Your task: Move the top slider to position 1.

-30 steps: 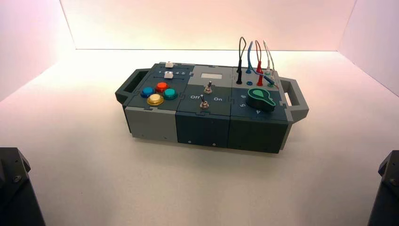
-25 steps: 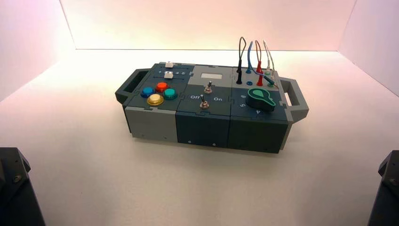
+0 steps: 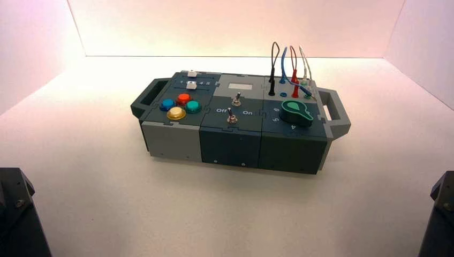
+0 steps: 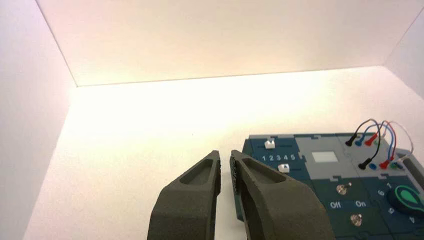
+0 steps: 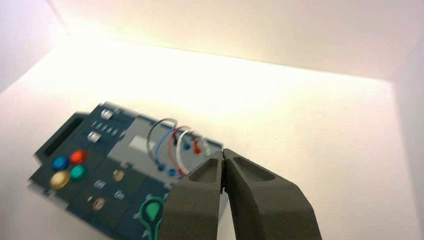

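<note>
The top slider's white knob is seen at the far edge of the box's left panel, seemingly nearer the printed 2 than position 1. The left gripper is held near the box's left side, its jaws narrowly parted and empty; the right gripper is held clenched on nothing, near the box's right side.

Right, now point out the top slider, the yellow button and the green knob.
Top slider (image 4: 270,145): left wrist view, on its white knob.
Yellow button (image 3: 176,113): high view, on its domed cap.
Green knob (image 3: 294,114): high view, on its round body.
</note>
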